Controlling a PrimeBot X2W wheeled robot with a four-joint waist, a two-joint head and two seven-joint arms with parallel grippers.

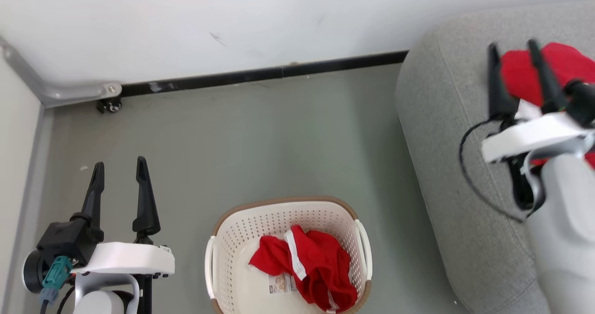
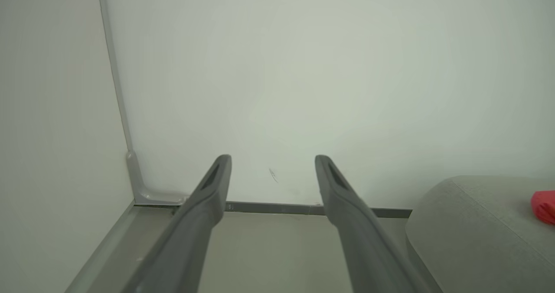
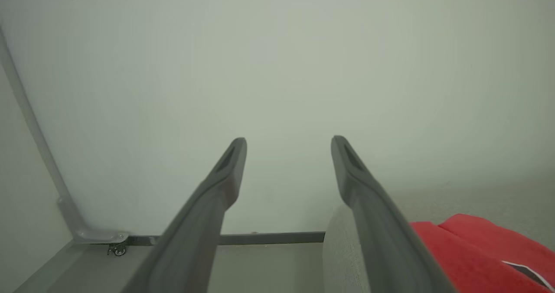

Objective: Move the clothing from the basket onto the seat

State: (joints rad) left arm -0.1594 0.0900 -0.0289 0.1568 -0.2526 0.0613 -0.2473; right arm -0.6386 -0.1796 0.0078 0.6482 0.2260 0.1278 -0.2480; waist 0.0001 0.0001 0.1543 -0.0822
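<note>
A red garment with a white stripe (image 1: 309, 265) lies crumpled in the cream perforated basket (image 1: 232, 232) at the bottom centre of the head view. More red clothing (image 1: 565, 61) rests on the grey seat (image 1: 441, 119) at the right, also seen as red cloth (image 3: 472, 258) in the right wrist view. My right gripper (image 1: 512, 48) hangs open above the seat beside that red cloth, nothing between its fingers. My left gripper (image 1: 120, 164) stands open over the floor, left of the basket, holding nothing. The seat's corner (image 2: 468, 223) with a bit of red cloth (image 2: 544, 206) shows in the left wrist view.
A white wall (image 1: 232, 21) with a black baseboard (image 1: 260, 75) runs along the back. A metal corner bracket with a small caster (image 1: 109, 101) sits at the back left. Grey floor (image 1: 260, 142) lies open between basket, wall and seat.
</note>
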